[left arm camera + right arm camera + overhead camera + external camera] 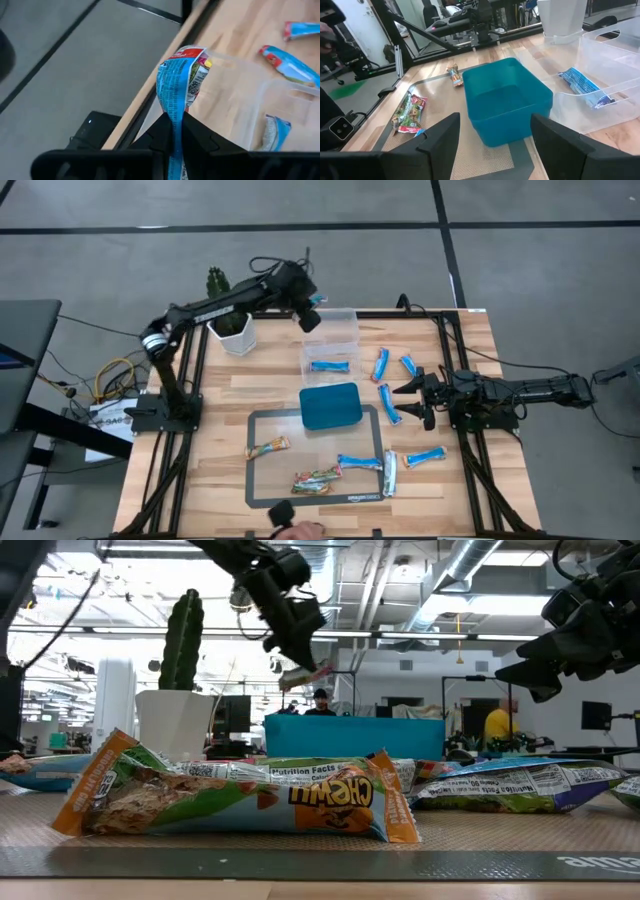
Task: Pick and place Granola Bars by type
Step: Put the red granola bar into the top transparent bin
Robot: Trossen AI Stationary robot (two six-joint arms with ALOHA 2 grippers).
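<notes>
My left gripper (310,317) hangs in the air over the far left corner of the clear plastic bin (331,340), shut on a blue-and-white granola bar (181,80). Another blue bar (330,365) lies in the bin. My right gripper (413,396) is open and empty at the table's right side, pointing left at the teal tray (507,100). Blue bars (389,402) lie flat on the wood by it. On the grey mat lie a tan bar (268,446), multicoloured bars (315,480) and a blue bar (358,462). My left gripper pinches the blue bar between its two fingers around its middle. The fingers slant downward from above. Part of the bar sticks out past the fingertips, bent and crinkled, and hangs clear of the bin and table (306,675).
A white pot with a cactus (228,330) stands at the far left, close to my left arm. A person's hand (297,530) with a dark object is at the near edge. More bars (425,457) lie right of the mat. Black frame rails run along both table sides.
</notes>
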